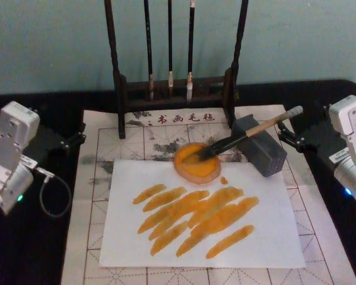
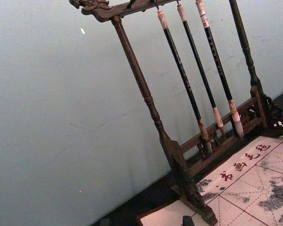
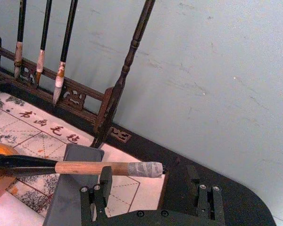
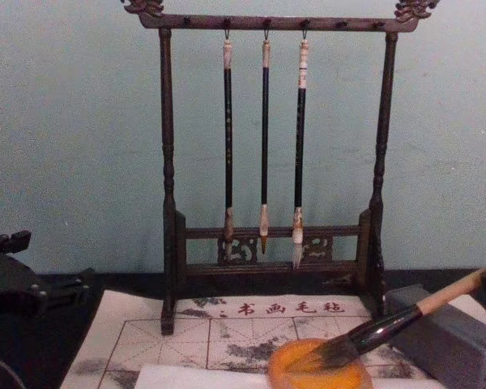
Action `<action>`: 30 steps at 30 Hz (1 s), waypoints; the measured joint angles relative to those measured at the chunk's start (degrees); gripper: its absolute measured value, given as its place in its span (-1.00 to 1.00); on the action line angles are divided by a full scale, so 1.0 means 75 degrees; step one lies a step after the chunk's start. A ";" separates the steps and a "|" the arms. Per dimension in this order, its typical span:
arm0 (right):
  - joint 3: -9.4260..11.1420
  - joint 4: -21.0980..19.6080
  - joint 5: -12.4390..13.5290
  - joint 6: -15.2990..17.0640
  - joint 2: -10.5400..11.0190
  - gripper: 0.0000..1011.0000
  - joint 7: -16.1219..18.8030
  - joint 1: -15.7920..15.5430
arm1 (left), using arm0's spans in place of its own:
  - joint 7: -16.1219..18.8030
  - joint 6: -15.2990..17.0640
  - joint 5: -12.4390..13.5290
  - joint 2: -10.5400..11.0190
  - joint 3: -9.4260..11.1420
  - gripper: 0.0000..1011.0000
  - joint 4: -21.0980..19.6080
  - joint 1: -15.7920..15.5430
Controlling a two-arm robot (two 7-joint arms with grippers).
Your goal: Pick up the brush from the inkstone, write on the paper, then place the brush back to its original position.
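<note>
The brush lies slanted, its pale handle across the grey inkstone block and its dark bristles in an orange dish. In the right wrist view the brush's taped end points at my right gripper, which is open, its fingers standing apart just behind the handle's end without touching it. From the head view that right gripper sits at the table's right, close to the handle tip. The white paper carries several orange strokes. My left gripper is parked open at the left, beside the mat.
A dark wooden rack with three thin hanging brushes stands at the back against the wall. A beige mat with a red grid lies under the paper. A cable loops beside the left arm.
</note>
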 joint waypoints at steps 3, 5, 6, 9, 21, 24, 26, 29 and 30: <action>0.0000 0.0000 0.0000 0.0000 0.0000 0.98 0.0000 0.0000 | 0.0000 0.0000 0.0000 0.0000 0.0000 0.98 0.0000 0.0000; 0.0000 0.0000 0.0000 0.0001 0.0000 0.98 0.0000 0.0000 | 0.0000 0.0000 0.0000 0.0000 0.0000 0.98 0.0000 0.0000; 0.0000 0.0000 0.0000 0.0000 0.0000 0.98 0.0000 0.0000 | 0.0000 0.0000 0.0000 0.0000 0.0000 0.98 0.0000 0.0000; 0.0000 0.0000 0.0000 0.0000 0.0000 0.98 0.0000 0.0000 | 0.0000 0.0000 0.0000 0.0000 0.0000 0.98 0.0000 0.0000; 0.0000 0.0000 0.0000 0.0000 0.0000 0.98 0.0000 0.0000 | 0.0000 0.0000 0.0000 0.0000 0.0000 0.98 0.0000 0.0001; -0.0001 0.0000 0.0000 0.0001 0.0000 0.98 0.0000 0.0000 | 0.0000 0.0000 0.0000 0.0000 0.0000 0.98 0.0000 0.0000; 0.0005 0.0000 0.0000 0.0000 -0.0002 0.98 0.0004 -0.0002 | 0.0000 0.0000 0.0000 0.0000 0.0000 0.98 0.0000 0.0000; 0.0076 -0.0016 0.0006 -0.0060 -0.0018 0.98 0.0051 -0.0049 | 0.0000 0.0000 0.0000 0.0000 0.0000 0.98 0.0000 0.0000; 0.0146 -0.0052 0.0031 -0.0123 -0.0029 0.98 0.0073 -0.0101 | 0.0000 0.0000 0.0000 0.0000 0.0000 0.98 0.0000 0.0000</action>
